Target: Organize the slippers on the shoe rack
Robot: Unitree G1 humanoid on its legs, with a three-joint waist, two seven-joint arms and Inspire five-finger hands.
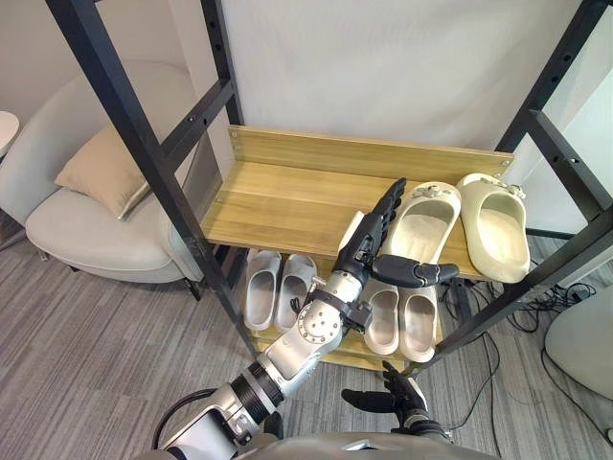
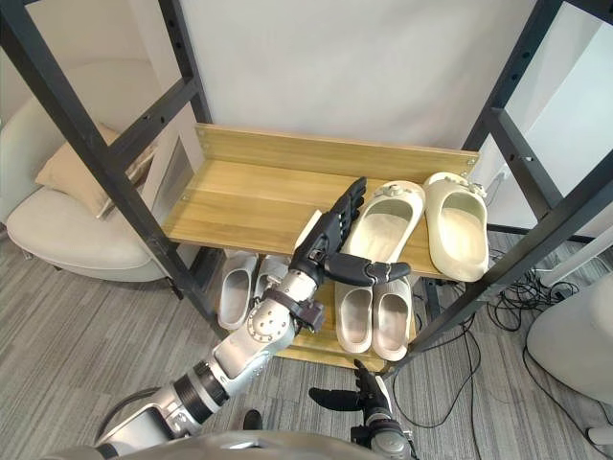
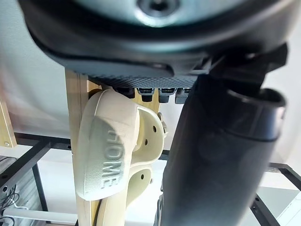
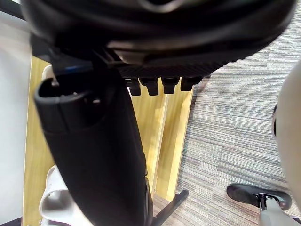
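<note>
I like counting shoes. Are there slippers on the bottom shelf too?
Yes, two pale pairs of slippers sit side by side on the lower shelf.

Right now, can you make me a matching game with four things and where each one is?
Things:
1 cream slippers
2 white slippers
3 pillow
4 right hand

Places:
A on the lower shelf
B low over the carpet
C on the upper shelf
D on the armchair

Pairs: 1-C, 2-A, 3-D, 4-B
</note>
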